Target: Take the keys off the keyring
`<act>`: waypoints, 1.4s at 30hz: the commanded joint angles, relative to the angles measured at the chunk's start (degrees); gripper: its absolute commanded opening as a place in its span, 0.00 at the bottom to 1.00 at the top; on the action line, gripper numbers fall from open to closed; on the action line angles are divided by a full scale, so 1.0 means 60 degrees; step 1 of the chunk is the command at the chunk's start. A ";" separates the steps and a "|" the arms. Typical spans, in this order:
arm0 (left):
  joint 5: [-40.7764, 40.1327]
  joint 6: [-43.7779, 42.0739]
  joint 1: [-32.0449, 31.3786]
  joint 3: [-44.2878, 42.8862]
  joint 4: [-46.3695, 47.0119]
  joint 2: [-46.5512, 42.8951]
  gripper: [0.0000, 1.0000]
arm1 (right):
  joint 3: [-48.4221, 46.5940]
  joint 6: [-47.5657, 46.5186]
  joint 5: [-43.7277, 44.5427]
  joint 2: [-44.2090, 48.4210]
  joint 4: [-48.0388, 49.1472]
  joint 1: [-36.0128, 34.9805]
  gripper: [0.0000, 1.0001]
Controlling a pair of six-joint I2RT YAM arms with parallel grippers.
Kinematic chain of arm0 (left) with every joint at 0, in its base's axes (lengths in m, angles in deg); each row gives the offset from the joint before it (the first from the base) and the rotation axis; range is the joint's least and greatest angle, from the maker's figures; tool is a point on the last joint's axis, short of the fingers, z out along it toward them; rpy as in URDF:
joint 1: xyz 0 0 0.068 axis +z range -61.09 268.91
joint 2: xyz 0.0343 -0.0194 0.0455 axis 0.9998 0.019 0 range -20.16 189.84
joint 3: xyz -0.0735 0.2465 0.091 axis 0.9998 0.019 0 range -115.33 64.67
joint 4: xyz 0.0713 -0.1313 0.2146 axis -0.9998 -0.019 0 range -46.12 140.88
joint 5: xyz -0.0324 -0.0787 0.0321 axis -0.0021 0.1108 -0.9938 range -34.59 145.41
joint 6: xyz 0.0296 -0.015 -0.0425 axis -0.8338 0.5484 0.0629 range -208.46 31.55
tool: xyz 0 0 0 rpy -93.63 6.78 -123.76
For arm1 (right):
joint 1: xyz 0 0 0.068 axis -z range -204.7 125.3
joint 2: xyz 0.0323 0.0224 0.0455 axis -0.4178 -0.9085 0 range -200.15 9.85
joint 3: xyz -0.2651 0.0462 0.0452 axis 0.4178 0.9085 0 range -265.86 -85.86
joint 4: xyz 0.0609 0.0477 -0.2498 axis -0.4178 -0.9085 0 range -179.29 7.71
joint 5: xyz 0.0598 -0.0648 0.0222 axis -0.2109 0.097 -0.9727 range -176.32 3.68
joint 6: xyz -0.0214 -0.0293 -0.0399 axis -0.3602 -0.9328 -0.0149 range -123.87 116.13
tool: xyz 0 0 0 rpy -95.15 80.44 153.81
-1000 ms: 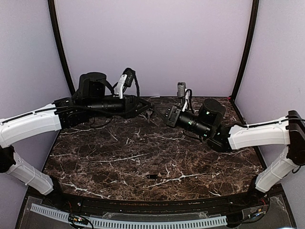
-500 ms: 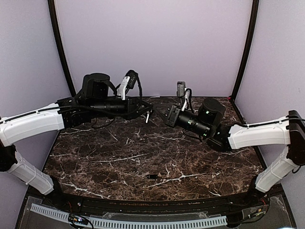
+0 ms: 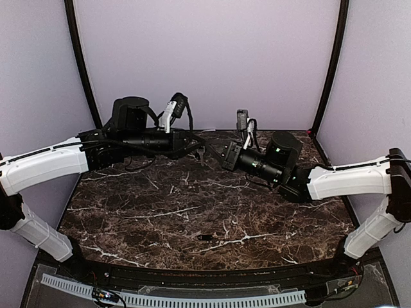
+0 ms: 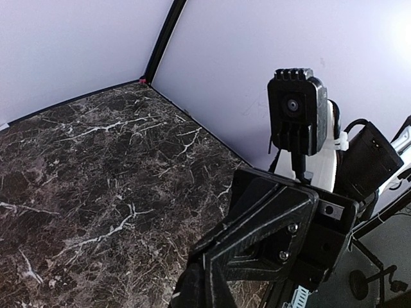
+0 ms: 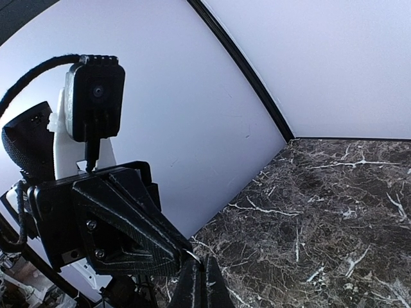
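Note:
Above the back middle of the marble table my two grippers meet tip to tip. In the right wrist view a thin silvery arc of the keyring shows at the tips of my right gripper, which is shut on it. The ring's other end runs under the tip of my left gripper, also shut. From above, the left gripper and right gripper hide the ring. One small dark key lies on the table near the front. A small key on the ring hangs just below the gripper tips.
Lilac walls enclose the table on three sides, with black corner posts. A ribbed white cable strip runs along the near edge. In the left wrist view the right gripper's black body fills the space right in front of my left gripper.
The left gripper closed at its tip. A small pale glint that hung between the tips half a second ago still shows. The right arm barely moved.

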 commanded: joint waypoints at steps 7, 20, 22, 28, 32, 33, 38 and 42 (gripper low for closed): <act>0.0244 0.0376 -0.0002 0.0104 0.0676 -0.0055 0.00 | 0.0112 -0.0170 0.0185 0.0150 0.0636 -0.0106 0.02; 0.0027 0.1025 0.0068 0.0488 0.1191 -0.0067 0.00 | 0.2304 -0.1058 0.0413 0.1203 0.2763 -0.0060 0.55; -0.0020 0.1058 0.0071 0.0506 0.1216 -0.0056 0.00 | 0.2578 -0.1401 0.0539 0.1321 0.2929 -0.0150 0.55; -0.0086 0.1157 0.0086 0.0511 0.1201 -0.0048 0.00 | 0.2308 -0.3051 0.1138 0.1367 0.2061 -0.1050 0.30; -0.0040 0.1205 0.0086 0.0511 0.1218 -0.0042 0.00 | 0.1839 -0.3386 0.1840 0.0859 0.1514 -0.1322 0.33; -0.0011 0.1230 0.0090 0.0522 0.1231 -0.0041 0.00 | 0.1780 -0.3392 0.1934 0.0746 0.1534 -0.1325 0.33; -0.0053 0.1266 0.0101 0.0510 0.1210 -0.0063 0.00 | 0.1272 -0.3624 0.1998 0.0276 0.1354 -0.1388 0.24; -0.0077 0.1266 0.0101 0.0493 0.1165 -0.0085 0.00 | 0.1101 -0.3649 0.2281 -0.0003 0.1324 -0.1441 0.26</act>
